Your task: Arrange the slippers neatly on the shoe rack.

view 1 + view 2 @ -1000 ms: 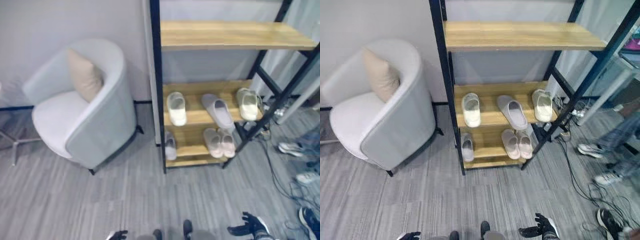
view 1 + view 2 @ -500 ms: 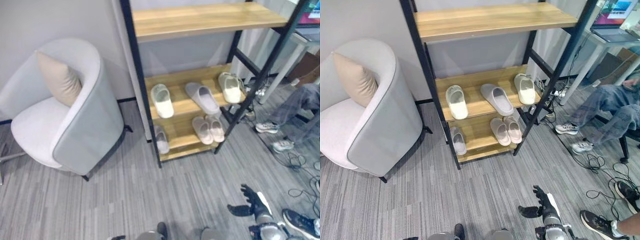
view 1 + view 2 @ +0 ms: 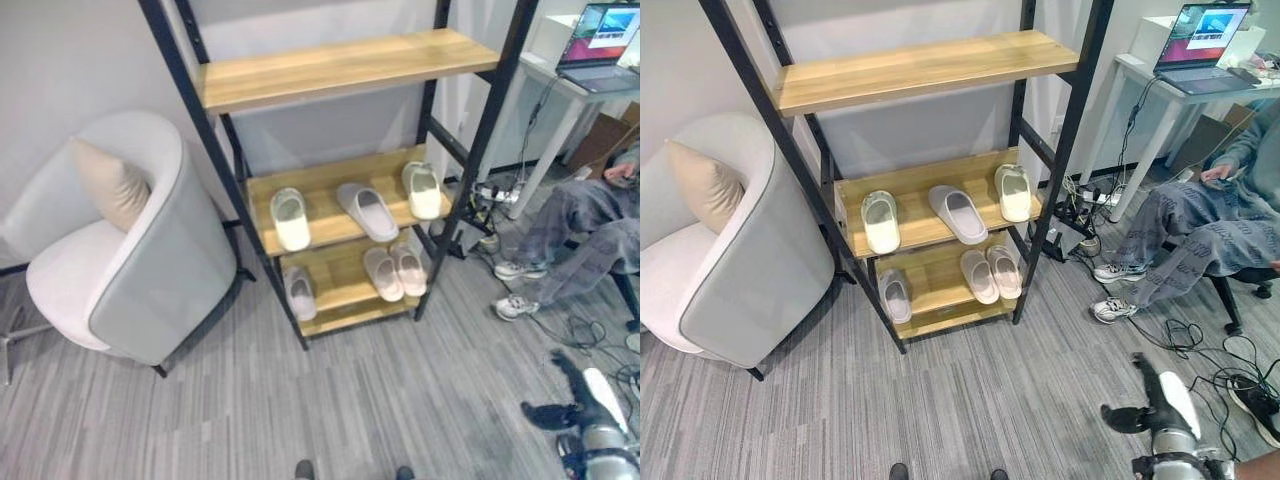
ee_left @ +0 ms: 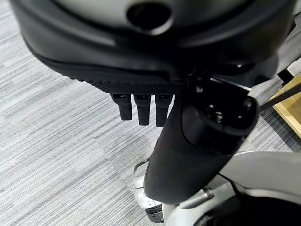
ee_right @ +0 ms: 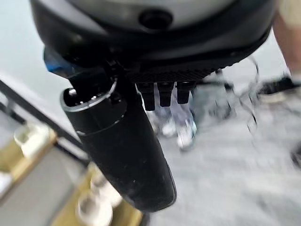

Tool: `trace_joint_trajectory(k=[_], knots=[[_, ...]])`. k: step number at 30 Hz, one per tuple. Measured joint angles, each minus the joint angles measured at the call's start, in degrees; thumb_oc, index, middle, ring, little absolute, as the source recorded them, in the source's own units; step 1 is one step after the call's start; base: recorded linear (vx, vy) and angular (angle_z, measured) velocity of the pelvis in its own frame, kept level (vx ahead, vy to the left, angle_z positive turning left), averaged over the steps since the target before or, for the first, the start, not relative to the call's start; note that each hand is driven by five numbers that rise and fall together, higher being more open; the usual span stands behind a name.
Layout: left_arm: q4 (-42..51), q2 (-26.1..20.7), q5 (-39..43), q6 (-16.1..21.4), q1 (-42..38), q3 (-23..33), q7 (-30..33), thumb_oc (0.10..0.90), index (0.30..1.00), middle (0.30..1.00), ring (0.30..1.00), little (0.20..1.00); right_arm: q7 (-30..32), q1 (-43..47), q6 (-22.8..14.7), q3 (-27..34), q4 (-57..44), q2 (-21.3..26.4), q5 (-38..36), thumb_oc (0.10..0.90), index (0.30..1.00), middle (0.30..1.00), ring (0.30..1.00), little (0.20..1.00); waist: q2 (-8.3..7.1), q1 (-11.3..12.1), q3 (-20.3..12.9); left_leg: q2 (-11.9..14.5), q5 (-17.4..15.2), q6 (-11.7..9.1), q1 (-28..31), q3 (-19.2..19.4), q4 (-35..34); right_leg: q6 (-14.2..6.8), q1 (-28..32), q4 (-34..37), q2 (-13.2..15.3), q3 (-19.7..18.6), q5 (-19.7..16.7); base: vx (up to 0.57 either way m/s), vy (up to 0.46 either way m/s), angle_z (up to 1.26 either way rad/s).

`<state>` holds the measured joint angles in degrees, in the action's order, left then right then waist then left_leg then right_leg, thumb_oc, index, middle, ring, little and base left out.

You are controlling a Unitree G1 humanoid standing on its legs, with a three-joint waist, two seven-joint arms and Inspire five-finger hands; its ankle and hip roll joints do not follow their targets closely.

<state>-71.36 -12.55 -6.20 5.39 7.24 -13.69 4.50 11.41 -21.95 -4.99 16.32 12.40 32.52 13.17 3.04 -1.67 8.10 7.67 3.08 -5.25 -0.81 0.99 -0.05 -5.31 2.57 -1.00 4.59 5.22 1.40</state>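
The shoe rack (image 3: 340,70) has a black frame and wooden shelves. Its middle shelf holds a white slipper (image 3: 291,218), a grey slipper (image 3: 368,211) lying at an angle, and another white slipper (image 3: 423,190). On the lowest shelf lie a grey slipper (image 3: 299,292) and a pink pair (image 3: 395,271). My right hand (image 3: 585,405) hovers over the carpet, right of the rack and nearer to me; it is open and holds nothing. In the left wrist view my left hand (image 4: 141,110) hangs open over the carpet, holding nothing.
A pale armchair (image 3: 140,290) with a beige cushion (image 3: 110,182) stands left of the rack. A seated person's legs (image 3: 580,215) and a white table with a laptop (image 3: 600,35) are at the right. Cables (image 3: 500,195) lie on the floor there.
The camera has swung right and up, so the rack and chair sit further left in view. My right hand has moved out to the right, still open.
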Motion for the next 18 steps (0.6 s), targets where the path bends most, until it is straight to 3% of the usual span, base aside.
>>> trace_joint_trajectory(k=[12, 14, 15, 18], knots=[[-1.13, 0.63, -3.57, 1.06, 0.74, 0.26, -1.53, 0.800, 0.900, 0.900, 0.900, 0.900, 4.19, 5.91, -2.22, 3.37, -3.78, 2.32, 0.39, 0.800, 0.900, 0.900, 0.900, 0.900, 0.40, 0.35, -0.26, -1.50, 0.52, 0.08, 2.11, -0.07, -1.80, -0.35, 3.40, 3.17, 0.94, 0.38, -1.19, 0.06, -0.009, 0.02], [0.68, 0.18, -3.46, 0.89, 0.77, -3.66, -1.43, 0.800, 0.900, 0.900, 0.900, 0.900, 4.43, 7.60, -2.06, 2.30, -2.93, 6.08, 0.26, 0.800, 0.900, 0.900, 0.900, 0.900, 0.68, 0.01, -0.19, -1.78, 0.51, 0.07, 1.76, -0.26, -1.83, -0.97, 3.38, 4.25, 1.17, 0.63, -1.37, 0.04, 0.004, 0.01], [1.27, 0.11, -3.73, 1.03, 0.83, -4.83, -1.62, 0.800, 0.900, 0.900, 0.900, 0.900, 4.74, 9.05, -2.02, 2.61, -2.28, 10.70, 0.14, 0.800, 0.900, 0.900, 0.900, 0.900, 1.22, 0.33, -0.12, -2.11, 1.01, 0.29, 1.58, -0.23, -2.50, -1.12, 3.61, 5.34, 1.50, 0.72, -2.23, 0.05, 0.007, 0.00], [1.65, -0.17, -3.54, 1.05, 1.17, -4.66, -1.55, 0.800, 0.900, 0.900, 0.900, 0.900, 6.54, 14.00, -2.16, 3.09, -0.33, 14.72, -0.11, 0.800, 0.900, 0.900, 0.900, 0.900, 1.21, 0.58, -0.06, -2.14, 1.30, 0.31, 1.67, -0.36, -3.20, -1.29, 3.73, 6.00, 1.46, 0.96, -2.48, 0.00, 0.011, 0.02]])
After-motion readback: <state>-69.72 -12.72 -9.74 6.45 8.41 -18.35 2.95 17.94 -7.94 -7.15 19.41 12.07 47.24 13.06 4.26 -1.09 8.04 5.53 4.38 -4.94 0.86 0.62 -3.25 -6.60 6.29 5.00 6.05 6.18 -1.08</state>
